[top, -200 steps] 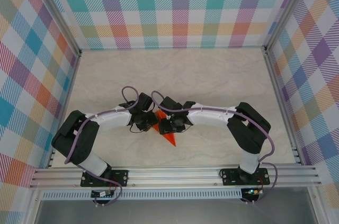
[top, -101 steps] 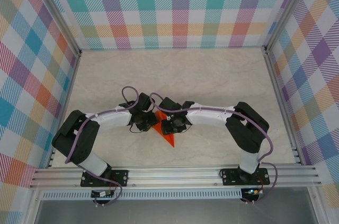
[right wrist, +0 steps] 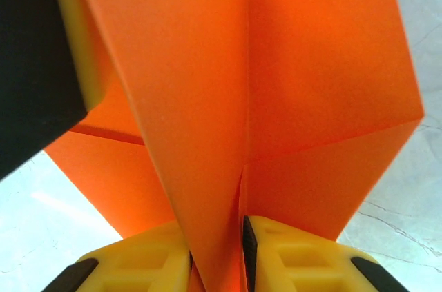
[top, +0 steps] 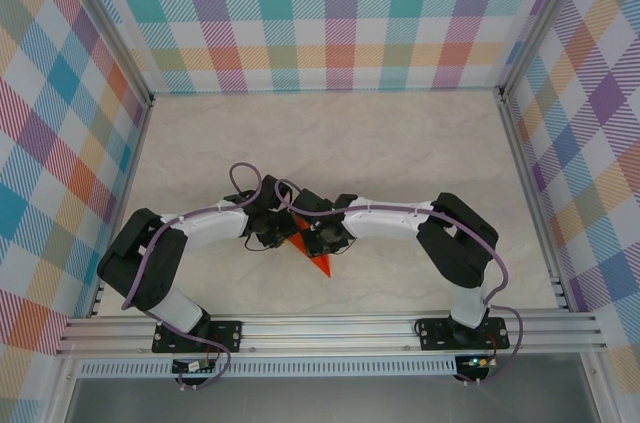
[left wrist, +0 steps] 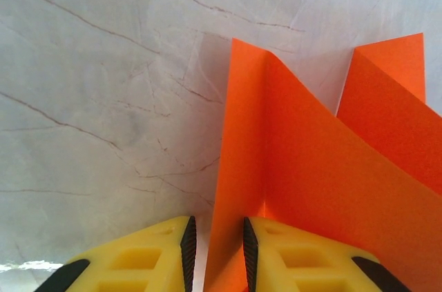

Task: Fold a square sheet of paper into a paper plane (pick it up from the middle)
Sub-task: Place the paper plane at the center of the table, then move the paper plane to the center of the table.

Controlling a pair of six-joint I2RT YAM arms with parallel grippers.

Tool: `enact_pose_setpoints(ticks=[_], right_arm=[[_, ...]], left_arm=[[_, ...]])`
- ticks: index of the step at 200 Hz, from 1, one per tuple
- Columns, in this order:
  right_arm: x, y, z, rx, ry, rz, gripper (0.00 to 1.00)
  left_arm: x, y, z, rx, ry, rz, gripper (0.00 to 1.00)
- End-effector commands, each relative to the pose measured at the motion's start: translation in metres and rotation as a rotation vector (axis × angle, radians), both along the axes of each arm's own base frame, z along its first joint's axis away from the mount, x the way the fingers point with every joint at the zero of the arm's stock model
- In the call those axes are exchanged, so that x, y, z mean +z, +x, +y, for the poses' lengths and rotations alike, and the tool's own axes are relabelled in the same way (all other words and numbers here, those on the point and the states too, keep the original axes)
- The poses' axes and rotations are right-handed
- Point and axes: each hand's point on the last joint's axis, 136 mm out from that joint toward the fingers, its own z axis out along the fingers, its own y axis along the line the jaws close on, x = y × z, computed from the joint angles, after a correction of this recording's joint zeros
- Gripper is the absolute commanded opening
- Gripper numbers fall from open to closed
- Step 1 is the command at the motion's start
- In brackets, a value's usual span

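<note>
The paper plane (top: 319,261) sat near the front of the surface (top: 400,143), between both arms, long axis pointing nose-first toward the bases. The left claw (left wrist: 216,244) and right claw (right wrist: 216,244) each straddled its upright folds from opposite sides, equally near.

no legible text, labels or numbers anywhere

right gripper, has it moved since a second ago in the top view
Yes. The right gripper, part open around the orange paper, has shifted slightly left, judged against its arm's bolted base at the near rail.
</note>
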Motion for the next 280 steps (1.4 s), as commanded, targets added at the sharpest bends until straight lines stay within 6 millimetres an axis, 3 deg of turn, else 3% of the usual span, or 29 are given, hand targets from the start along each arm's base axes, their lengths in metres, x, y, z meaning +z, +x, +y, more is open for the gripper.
enact_pose_setpoints(ticks=[1, 52, 81, 131, 202, 280], right_arm=[[-0.004, 0.000, 0.000, -0.003, -0.037, -0.004, 0.24], [-0.004, 0.002, -0.001, -0.021, -0.047, -0.019, 0.14], [0.010, 0.006, -0.002, -0.042, -0.029, -0.046, 0.07], [0.037, 0.032, -0.036, -0.174, -0.070, -0.084, 0.08], [0.017, 0.055, -0.050, -0.253, -0.118, -0.009, 0.11], [-0.005, 0.058, -0.048, -0.264, -0.147, 0.037, 0.14]], left_arm=[[0.007, 0.002, 0.006, 0.014, -0.002, -0.020, 0.27], [0.014, 0.000, 0.011, 0.025, 0.003, -0.039, 0.27], [0.025, -0.001, 0.017, 0.037, 0.007, -0.077, 0.27], [0.047, -0.007, 0.039, 0.067, 0.054, -0.163, 0.29], [0.064, -0.018, 0.058, 0.080, 0.088, -0.228, 0.30], [0.070, -0.020, 0.063, 0.062, 0.090, -0.275, 0.32]])
